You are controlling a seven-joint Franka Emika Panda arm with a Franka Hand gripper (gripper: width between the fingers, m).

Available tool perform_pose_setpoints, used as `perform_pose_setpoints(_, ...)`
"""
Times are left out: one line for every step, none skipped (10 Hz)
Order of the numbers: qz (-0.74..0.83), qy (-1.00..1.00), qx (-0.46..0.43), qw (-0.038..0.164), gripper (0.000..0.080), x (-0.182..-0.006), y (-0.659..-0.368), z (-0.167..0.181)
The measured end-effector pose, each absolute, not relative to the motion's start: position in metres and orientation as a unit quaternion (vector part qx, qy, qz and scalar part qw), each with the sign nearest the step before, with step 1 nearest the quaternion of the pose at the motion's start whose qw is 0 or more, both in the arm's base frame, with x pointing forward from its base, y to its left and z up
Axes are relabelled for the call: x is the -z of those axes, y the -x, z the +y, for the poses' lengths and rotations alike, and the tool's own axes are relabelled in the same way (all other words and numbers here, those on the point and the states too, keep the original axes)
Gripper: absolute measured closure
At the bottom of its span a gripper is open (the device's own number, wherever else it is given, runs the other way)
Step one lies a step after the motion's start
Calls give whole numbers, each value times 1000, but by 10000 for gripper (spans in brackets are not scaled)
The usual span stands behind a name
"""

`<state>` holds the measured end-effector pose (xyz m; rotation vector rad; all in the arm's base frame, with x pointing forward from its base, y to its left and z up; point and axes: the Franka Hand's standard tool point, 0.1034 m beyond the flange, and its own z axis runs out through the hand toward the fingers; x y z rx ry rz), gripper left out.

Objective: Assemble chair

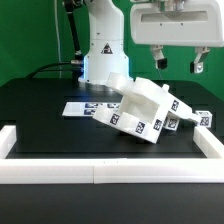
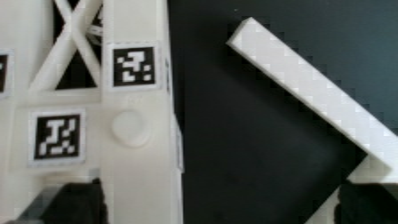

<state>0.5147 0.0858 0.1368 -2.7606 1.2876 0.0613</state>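
Chair parts (image 1: pixel 145 108) heaped on table (image 1: pixel 40 125), below and apart from claw (image 1: pixel 179 64), released, empty

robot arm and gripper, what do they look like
The glossy white rounded robot arm carries a small dark marking and a blue glow near its base; thin black cables run beside it. The pale grey boxy two-finger gripper ends in short dark fingers.

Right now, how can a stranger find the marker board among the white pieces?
Start at the robot base at the back of the black table. In front of it, at the exterior view's left of the big tilted chair part, lies the marker board. Unlike its chunky neighbours, it is thin and lies flat.
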Motion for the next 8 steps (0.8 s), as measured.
perform_pose_setpoints(416, 908, -20, 46, 150, -134, -513, 76)
perform_pose_setpoints(413, 909, -22, 44, 150, -133, -511, 67)
perform_pose_setpoints(409, 911, -23, 43, 150, -132, -507, 61)
perform_pose_setpoints(403, 914, -24, 41, 150, -130, -503, 55)
perform_pose_setpoints(394, 918, -26, 38, 150, -126, -499, 46)
perform_pose_setpoints(388, 920, -26, 37, 150, -125, -497, 39)
perform_pose_setpoints(384, 922, -25, 35, 150, -122, -496, 34)
perform_pose_setpoints(378, 925, -26, 33, 150, -119, -494, 30)
